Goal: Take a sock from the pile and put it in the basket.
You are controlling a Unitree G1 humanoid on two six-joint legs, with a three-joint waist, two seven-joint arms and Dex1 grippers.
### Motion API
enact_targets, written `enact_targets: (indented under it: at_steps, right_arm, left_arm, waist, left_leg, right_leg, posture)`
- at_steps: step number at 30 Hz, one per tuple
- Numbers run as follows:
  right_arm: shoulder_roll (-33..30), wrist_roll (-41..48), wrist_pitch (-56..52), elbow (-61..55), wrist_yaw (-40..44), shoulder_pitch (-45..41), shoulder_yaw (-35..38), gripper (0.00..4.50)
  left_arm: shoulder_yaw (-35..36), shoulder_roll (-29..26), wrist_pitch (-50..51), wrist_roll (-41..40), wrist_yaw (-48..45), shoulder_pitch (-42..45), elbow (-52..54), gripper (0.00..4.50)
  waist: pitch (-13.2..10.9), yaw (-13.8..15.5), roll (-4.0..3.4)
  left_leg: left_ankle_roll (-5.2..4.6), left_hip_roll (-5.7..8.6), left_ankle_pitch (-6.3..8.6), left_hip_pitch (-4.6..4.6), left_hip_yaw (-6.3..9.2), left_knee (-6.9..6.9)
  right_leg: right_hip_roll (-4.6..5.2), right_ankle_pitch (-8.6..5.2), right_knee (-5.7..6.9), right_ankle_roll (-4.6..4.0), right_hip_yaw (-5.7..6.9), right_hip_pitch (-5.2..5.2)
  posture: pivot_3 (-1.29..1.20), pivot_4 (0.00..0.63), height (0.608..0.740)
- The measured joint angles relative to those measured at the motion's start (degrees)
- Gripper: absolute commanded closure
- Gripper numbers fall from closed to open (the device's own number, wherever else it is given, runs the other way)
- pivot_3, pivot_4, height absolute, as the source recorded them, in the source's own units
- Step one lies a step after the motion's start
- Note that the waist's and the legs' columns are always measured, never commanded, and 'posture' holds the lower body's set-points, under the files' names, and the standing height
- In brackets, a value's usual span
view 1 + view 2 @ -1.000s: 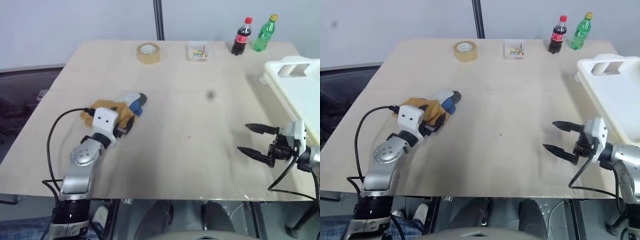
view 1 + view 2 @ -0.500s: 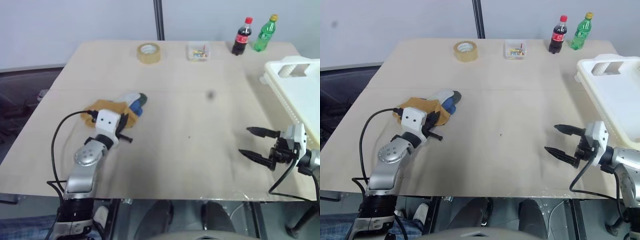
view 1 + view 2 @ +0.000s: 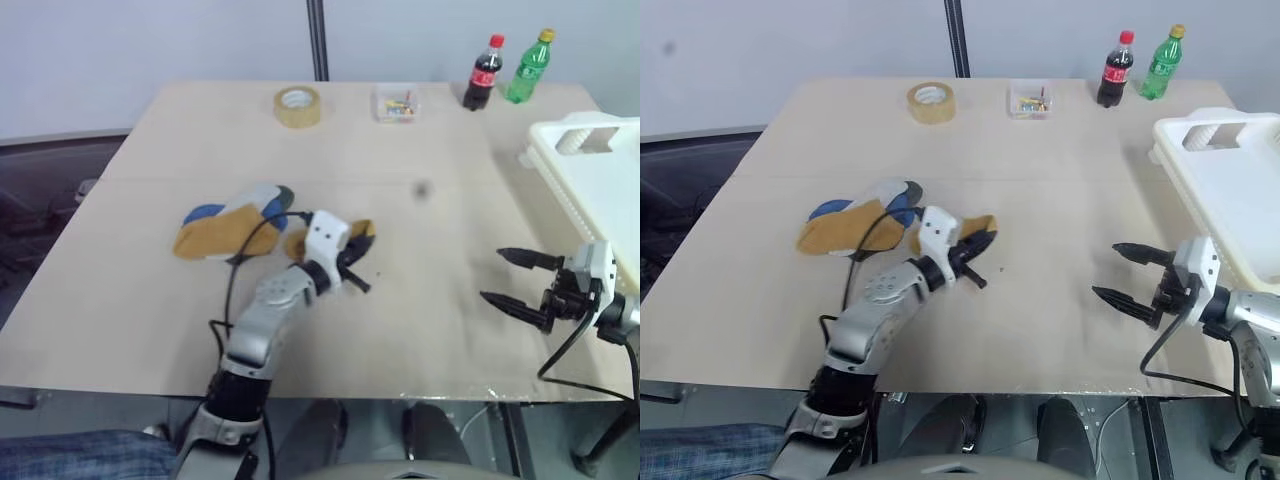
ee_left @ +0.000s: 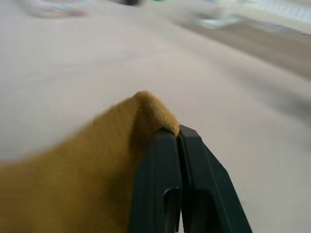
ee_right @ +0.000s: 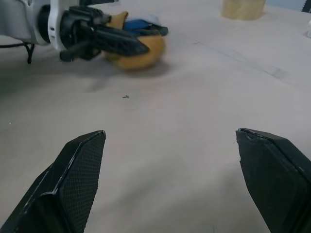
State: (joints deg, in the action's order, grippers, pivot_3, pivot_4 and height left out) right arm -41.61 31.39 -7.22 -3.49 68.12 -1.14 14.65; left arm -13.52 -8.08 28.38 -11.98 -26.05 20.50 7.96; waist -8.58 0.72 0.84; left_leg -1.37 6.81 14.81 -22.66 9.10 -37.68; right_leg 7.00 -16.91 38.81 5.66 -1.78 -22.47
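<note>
A mustard-yellow sock [image 3: 352,232] is being gripped by the left gripper [image 3: 352,272], jaws clamped on its edge, near the middle of the head frame, just right of the pile [image 3: 228,225]. In the left wrist view the fabric [image 4: 87,170] is being pinched at a folded corner only, so the hold is being judged thin. The right gripper [image 3: 520,282] is being held spread wide and empty at lower right, close beside the basket [image 3: 600,180], which is sitting at the right edge of the frame. The step in hand is being read as carrying the sock across the table [image 3: 430,300] toward the basket. To do it well, the sock is best being lifted clear of the tabletop before being swung, so dragging isn't pulling it from the pinch. The rim should be cleared fully before release, and the idle right arm is being kept in mind as an obstacle on the path.
</note>
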Motion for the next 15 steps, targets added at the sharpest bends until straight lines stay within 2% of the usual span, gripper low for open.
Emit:
enact_targets:
  at_steps: [4, 9, 15]
  right_arm:
    - [-0.1, 0.0, 0.1, -0.3, -0.3, 0.7, 0.2, 0.00]
    - [-0.1, 0.0, 0.1, -1.0, -1.3, 2.3, 1.4, 0.00]
    - [-0.1, 0.0, 0.1, -2.0, -2.3, 3.1, 2.0, 0.00]
  left_arm:
    - [-4.8, 5.2, -0.6, 1.0, -1.9, 5.9, -6.0, 4.49]
    - [-8.7, 9.3, -1.3, 0.4, -4.3, 8.3, -6.6, 4.49]
    - [1.5, 14.5, 7.2, -12.1, -0.3, 5.1, 5.0, 4.49]
  waist:
    - [0.0, 0.2, 0.03]
    - [0.0, -0.1, 0.03]
    - [0.0, -0.2, -0.01]
  left_leg:
    - [-0.03, 0.04, 0.02, -0.15, 0.04, -0.23]
    - [-0.08, 0.01, 0.05, -0.17, 0.02, -0.32]
    - [-0.07, -0.01, 0.05, -0.13, 0.03, -0.41]
  right_leg:
    - [0.02, 0.01, -0.02, 0.02, 0.04, 0.01]
    - [-0.02, 0.01, 0.01, 0.03, 0.01, 0.00]
    - [-0.05, 0.01, 0.08, 0.05, -0.03, 0.01]
  posture:
    - [0.00, 0.150, 0.740]
    - [0.00, 0.150, 0.740]
    - [0.00, 0.150, 0.740]
